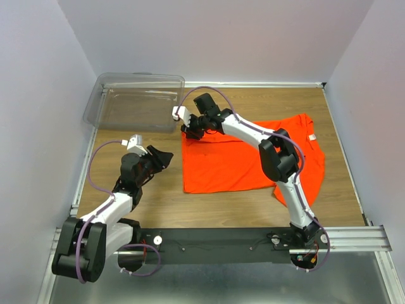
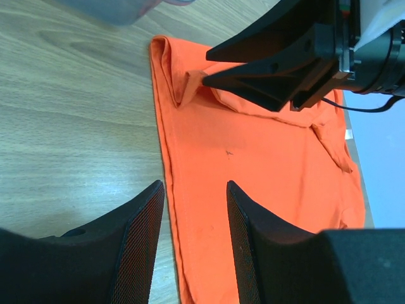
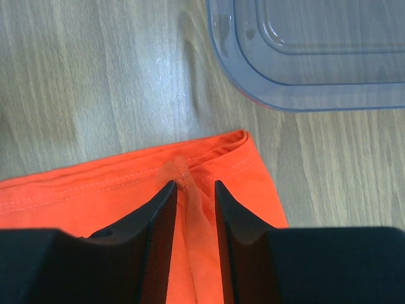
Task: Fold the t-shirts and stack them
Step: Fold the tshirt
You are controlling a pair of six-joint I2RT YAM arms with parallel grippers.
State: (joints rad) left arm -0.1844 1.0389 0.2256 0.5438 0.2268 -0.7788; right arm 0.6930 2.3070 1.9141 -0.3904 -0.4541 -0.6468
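Observation:
One bright orange t-shirt lies partly folded on the wooden table, with its white neck tag at the right. My right gripper is at the shirt's far left corner. In the right wrist view its jaws stand narrowly apart around a raised ridge of the hem. The left wrist view shows that gripper's jaws still open at a raised fold near the corner of the shirt. My left gripper is open and empty, just left of the shirt, its jaws short of the shirt's left edge.
A clear plastic bin lies at the back left, close to the right gripper, and its rim shows in the right wrist view. White walls stand on three sides. A metal rail runs along the near edge.

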